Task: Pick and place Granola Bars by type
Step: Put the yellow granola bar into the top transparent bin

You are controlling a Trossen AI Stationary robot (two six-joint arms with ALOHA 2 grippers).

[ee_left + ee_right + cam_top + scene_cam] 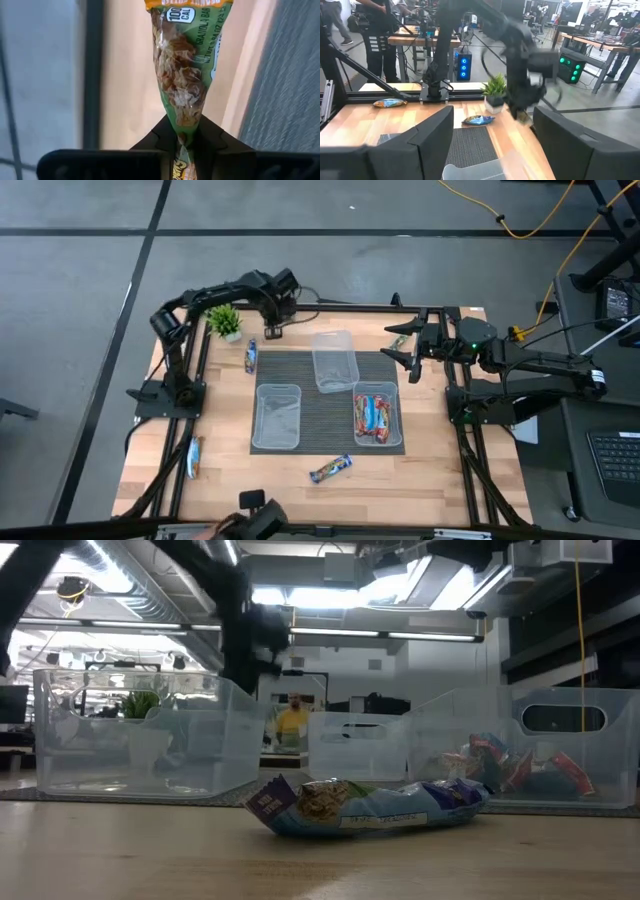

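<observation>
My left gripper (272, 330) hangs over the table's far left part, beside the potted plant (224, 320), shut on a green-wrapped granola bar (182, 75). My right gripper (403, 348) is open above the table's far right part; another green-gold bar (399, 339) lies flat on the wood by its far finger. Blue bars lie flat on the table at left (250, 356), near left (193, 457) and near middle (330, 468). Red-orange bars (375, 417) lie in the right tub (401, 420). My left gripper pinches the green bar near one end of its wrapper (186, 131) between its two fingers. The wrapper's crimped end (181, 167) sticks back past them. The left wrist view shows the bar (522, 116) hanging below the down-pointing fingers; whether its lower end touches the table I cannot tell.
Three clear tubs stand on the dark mat (305, 380): an empty one at left (278, 416), an empty one at the far middle (334, 360) and the right one with the red bars. Bare wood lies along the near edge. A person shows beyond the table (292, 722).
</observation>
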